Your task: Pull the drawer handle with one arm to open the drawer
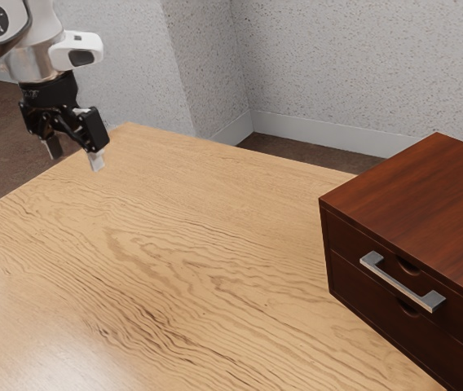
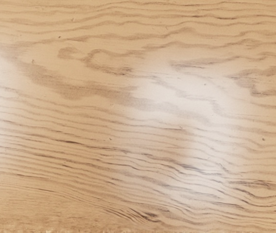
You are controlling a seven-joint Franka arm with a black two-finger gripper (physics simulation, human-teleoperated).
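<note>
Wooden table, speckled grey walls

path: bare tabletop from gripper to cabinet | obstacle: cabinet body, exterior view's right

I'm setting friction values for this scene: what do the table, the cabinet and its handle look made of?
Table: light wood, strong wavy grain, with soft glare patches suggesting a varnished finish. Cabinet: dark reddish-brown wood, mahogany-like, faint streaked grain, satin sheen. Handle: grey metal, probably brushed steel or aluminium, judging by its pale highlights.
</note>
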